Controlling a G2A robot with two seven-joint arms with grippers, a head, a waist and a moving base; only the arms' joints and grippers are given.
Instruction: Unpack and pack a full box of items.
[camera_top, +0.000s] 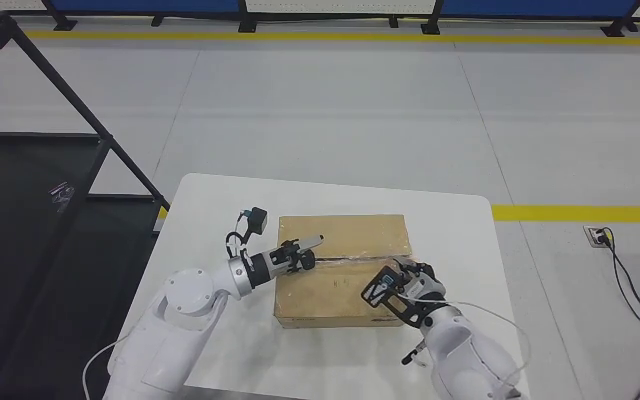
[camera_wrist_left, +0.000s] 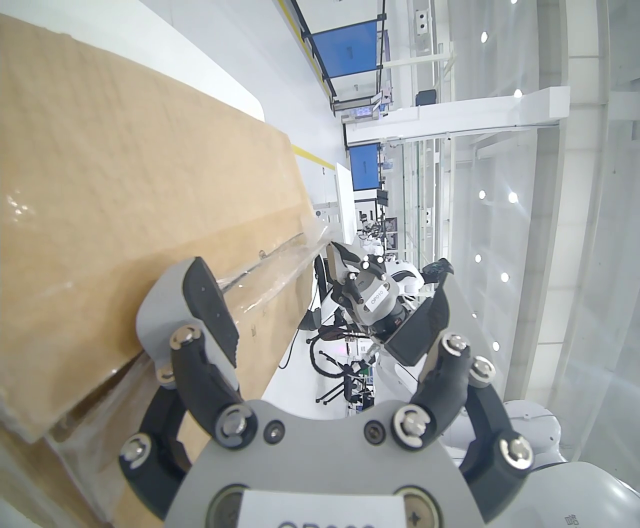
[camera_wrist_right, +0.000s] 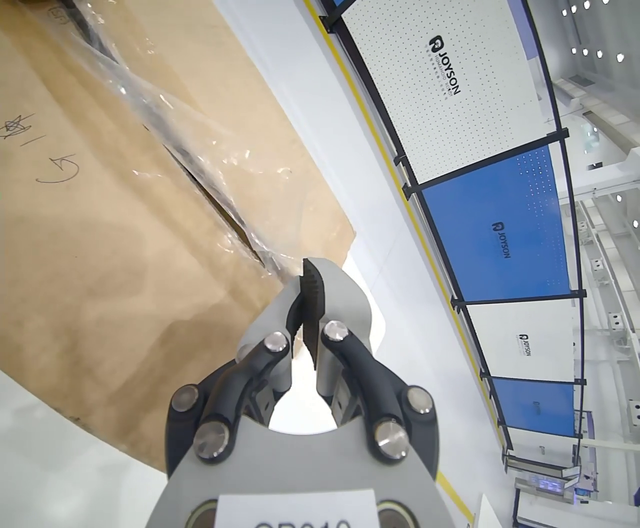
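A shut cardboard box (camera_top: 340, 290) lies in the middle of the white table (camera_top: 450, 225). Crinkled clear tape (camera_top: 345, 258) runs along its top seam. My left gripper (camera_top: 303, 252) sits over the seam's left end and is open, with one finger (camera_wrist_left: 210, 305) against the box top (camera_wrist_left: 125, 175) beside the tape (camera_wrist_left: 280, 270). My right gripper (camera_top: 385, 283) is at the seam's right end near the box edge. Its fingers (camera_wrist_right: 312, 305) are shut on the loose end of the tape (camera_wrist_right: 190, 150), which lifts off the box (camera_wrist_right: 100, 225). The right gripper (camera_wrist_left: 370, 295) also shows beyond the box.
Bare table surface surrounds the box on all sides. A black metal frame (camera_top: 80, 130) stands off the table's left edge. On the floor at the right are a yellow line (camera_top: 560, 212) and a cable with a socket (camera_top: 600, 237).
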